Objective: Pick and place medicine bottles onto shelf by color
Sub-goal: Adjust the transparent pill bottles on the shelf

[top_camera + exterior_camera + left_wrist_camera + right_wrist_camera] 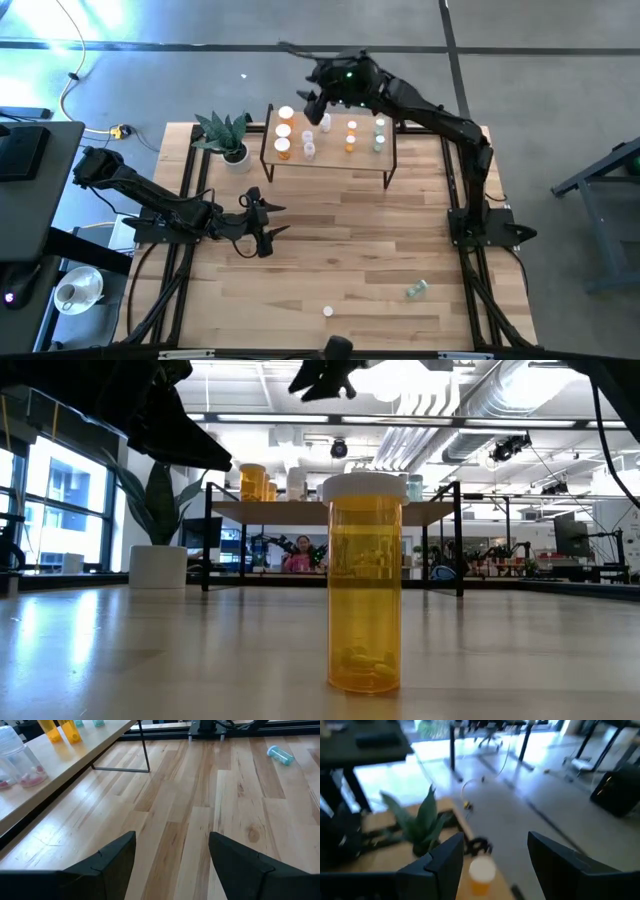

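The shelf (330, 160) stands at the table's far side. On it, orange medicine bottles (284, 131) stand at the left, clear ones (308, 143) beside them, then small orange ones (351, 135) and pale green ones (379, 134). My right gripper (312, 106) hovers open above the shelf's far left part, an orange bottle (481, 872) showing below between its fingers, untouched. My left gripper (275, 220) waits open over the table's left middle. One orange bottle (365, 585) stands upright near the front edge; a green one (417, 290) lies on its side at the front right.
A potted plant (228, 135) in a white pot stands just left of the shelf. Bare wood lies between the shelf and the two loose bottles. In the left wrist view the shelf's black leg (145, 747) stands ahead of the fingers.
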You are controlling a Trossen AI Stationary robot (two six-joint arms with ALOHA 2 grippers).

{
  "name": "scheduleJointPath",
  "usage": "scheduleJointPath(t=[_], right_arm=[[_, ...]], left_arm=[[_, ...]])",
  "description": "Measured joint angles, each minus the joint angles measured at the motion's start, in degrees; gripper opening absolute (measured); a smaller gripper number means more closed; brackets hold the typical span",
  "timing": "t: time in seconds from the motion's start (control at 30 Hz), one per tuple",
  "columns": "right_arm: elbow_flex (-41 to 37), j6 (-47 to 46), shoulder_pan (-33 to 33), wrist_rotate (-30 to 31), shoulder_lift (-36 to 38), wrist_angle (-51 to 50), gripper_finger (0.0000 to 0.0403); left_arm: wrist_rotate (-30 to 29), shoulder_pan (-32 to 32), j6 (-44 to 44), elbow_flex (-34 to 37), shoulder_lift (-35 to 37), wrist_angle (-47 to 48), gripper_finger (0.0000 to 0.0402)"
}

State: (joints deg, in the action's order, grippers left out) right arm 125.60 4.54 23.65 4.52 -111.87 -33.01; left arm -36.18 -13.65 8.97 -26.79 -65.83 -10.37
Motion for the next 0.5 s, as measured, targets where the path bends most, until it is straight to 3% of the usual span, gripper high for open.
scheduleJointPath(t=[0.2,0.5], right_arm=[[-0.14,-0.01,-0.92,-1.46,-4.65,-9.73,0.021],[-0.15,1.76,-3.18,-0.79,-10.56,-11.06,0.021]], left_arm=[[0.0,0.02,0.0,0.0,-0.01,-0.04,0.0241],[0.0,0.0,0.05,-0.02,-0.01,0.11,0.0241]])
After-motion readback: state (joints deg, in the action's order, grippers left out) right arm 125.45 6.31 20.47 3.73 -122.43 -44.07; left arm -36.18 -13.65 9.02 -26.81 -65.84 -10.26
